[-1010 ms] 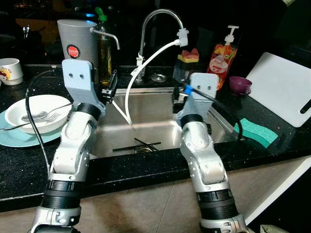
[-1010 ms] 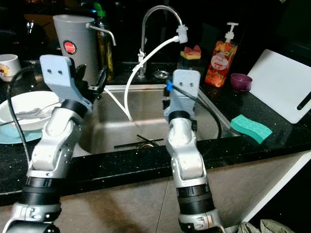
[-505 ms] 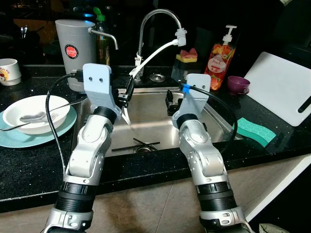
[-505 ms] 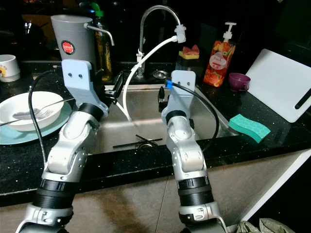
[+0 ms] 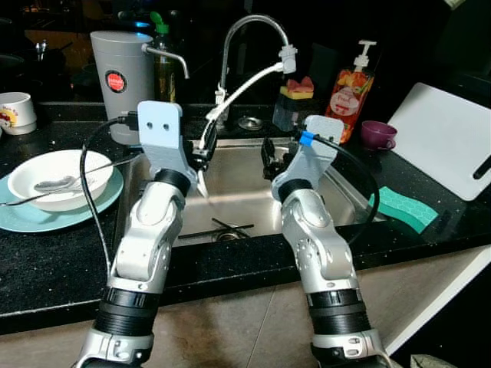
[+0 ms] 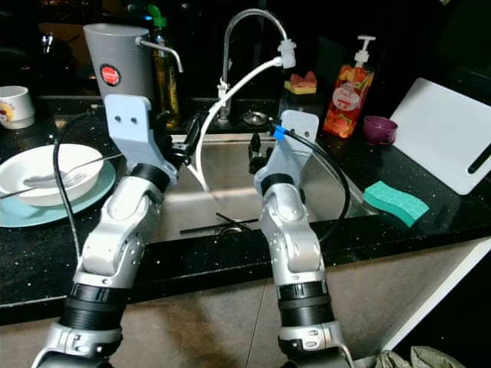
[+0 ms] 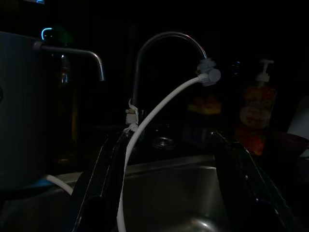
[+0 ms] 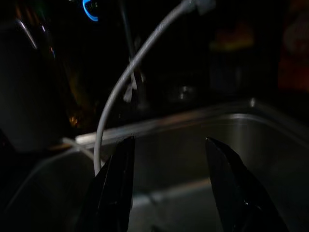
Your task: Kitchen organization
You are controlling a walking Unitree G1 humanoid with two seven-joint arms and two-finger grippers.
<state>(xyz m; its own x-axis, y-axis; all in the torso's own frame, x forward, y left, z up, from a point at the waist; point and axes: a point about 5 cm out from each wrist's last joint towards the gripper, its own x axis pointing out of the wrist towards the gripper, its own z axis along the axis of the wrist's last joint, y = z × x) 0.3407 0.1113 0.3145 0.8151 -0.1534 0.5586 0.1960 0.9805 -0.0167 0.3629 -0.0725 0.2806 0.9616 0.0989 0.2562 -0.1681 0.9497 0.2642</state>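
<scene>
Black speckled counter (image 5: 46,261) — steel-grey sink (image 5: 238,192). White bowl (image 5: 57,170) on pale blue plate (image 5: 31,218). Teal sponge (image 5: 405,208), purple cup (image 5: 378,134).

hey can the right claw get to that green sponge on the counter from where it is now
Probably yes. The right claw hangs open over the sink, and the green sponge lies flat on the counter on the robot's right, past the sink's rim. Nothing stands between them, though the arm would have to swing outward.

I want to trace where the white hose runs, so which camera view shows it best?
The right eye view: the white hose shows lit from the faucet tip down into the sink. The left eye view shows it partly hidden by the left gripper. Both wrist views show it dim, with its lower end cut off.
</scene>
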